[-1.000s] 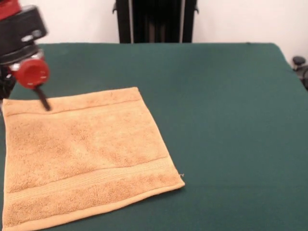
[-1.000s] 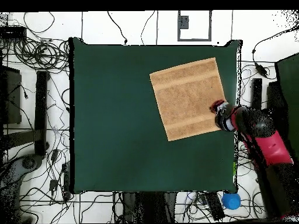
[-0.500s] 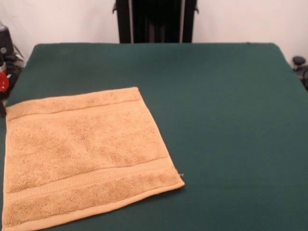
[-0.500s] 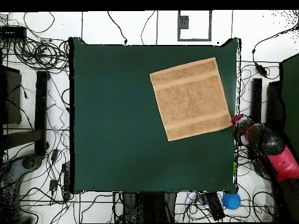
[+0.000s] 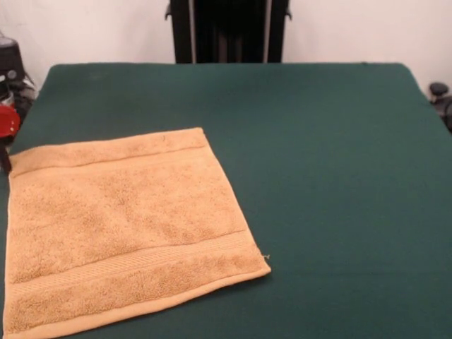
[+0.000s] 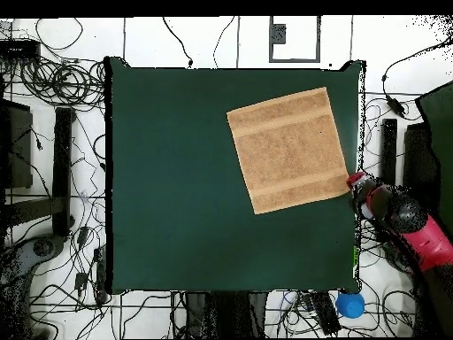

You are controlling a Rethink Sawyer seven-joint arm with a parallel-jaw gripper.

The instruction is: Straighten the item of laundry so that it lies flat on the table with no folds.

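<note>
Black cables [image 6: 62,84] sprawled in tangles over the white floor [image 6: 389,49]; a blue ball [image 6: 350,305] lay among them; a dark stand [image 6: 64,168] stood upright amid the wiring; a black upright frame [image 5: 228,31] rose against the pale wall [image 5: 353,32]; a small black knob [image 5: 439,90] showed at one edge.

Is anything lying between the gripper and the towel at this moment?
Nothing visible. The gripper sits at the table edge right beside the towel's nearest corner, with no gap visible between them. The towel lies spread flat, with nothing on it.
</note>
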